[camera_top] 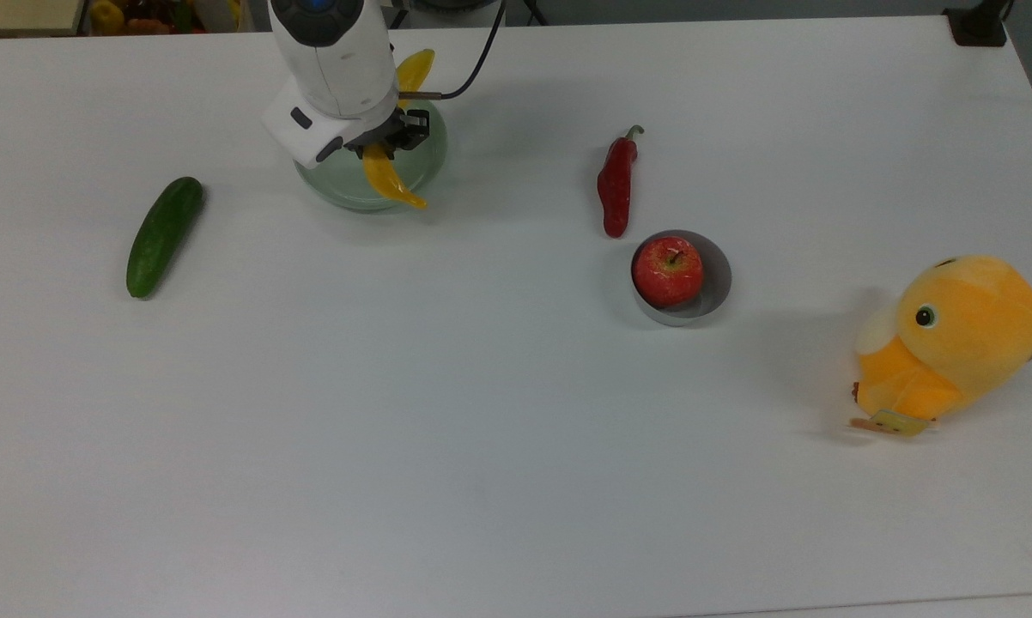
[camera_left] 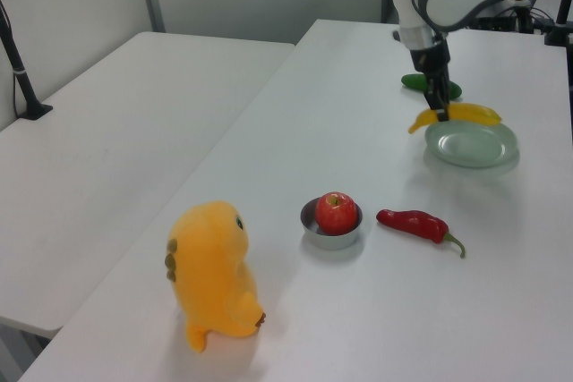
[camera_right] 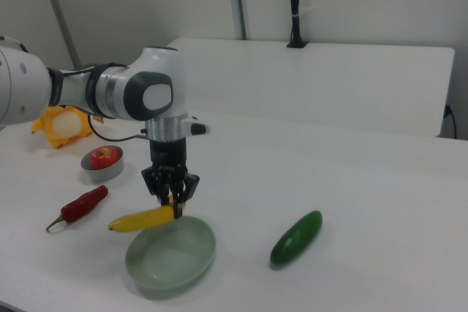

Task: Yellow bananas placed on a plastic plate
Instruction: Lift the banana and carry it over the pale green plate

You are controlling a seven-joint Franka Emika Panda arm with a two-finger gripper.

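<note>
I see the arm reaching straight down, its tool point(camera_right: 172, 201) clamped on the yellow banana point(camera_right: 143, 218), which hangs level just above the pale green plate's point(camera_right: 170, 257) rim.

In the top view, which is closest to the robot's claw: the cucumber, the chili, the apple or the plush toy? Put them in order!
From the gripper:
1. Cucumber, on the top view's left, and chili, on its right: too close to call.
2. Apple, in its bowl, right.
3. Plush toy, far right.
</note>
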